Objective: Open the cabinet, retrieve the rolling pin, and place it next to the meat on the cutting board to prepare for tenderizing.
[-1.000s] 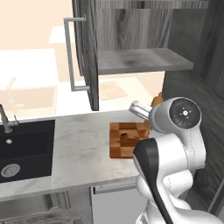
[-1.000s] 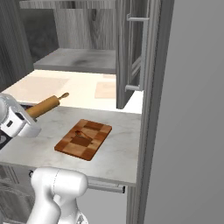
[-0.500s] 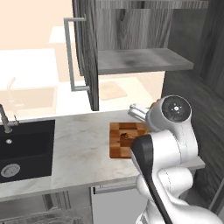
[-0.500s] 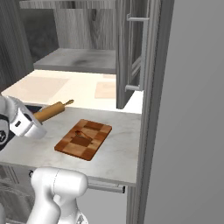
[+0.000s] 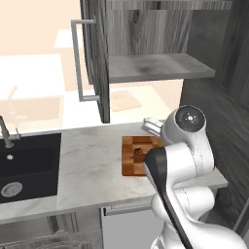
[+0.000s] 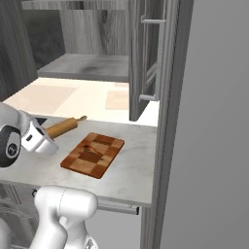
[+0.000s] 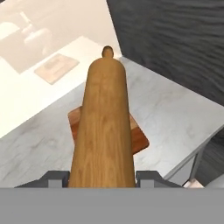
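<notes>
My gripper is shut on the rolling pin, an orange-brown wooden cylinder held by one end with its knobbed tip pointing away. In the right base view the rolling pin hangs low over the counter, just left of the checkered cutting board, with the gripper at its near end. The meat, a small reddish-brown lump, lies on the board. In the left base view the cutting board and the meat show beside my arm. The cabinet stands open, its shelf bare.
A black sink with a faucet takes the counter's left end. A pale beige reflection of the cutting board shows in the shiny back wall. The open cabinet door hangs above the board. A dark wall closes the right side.
The arm has come down with the rolling pin, which now hangs lower and closer to the counter beside the cutting board. The grip has not changed.
</notes>
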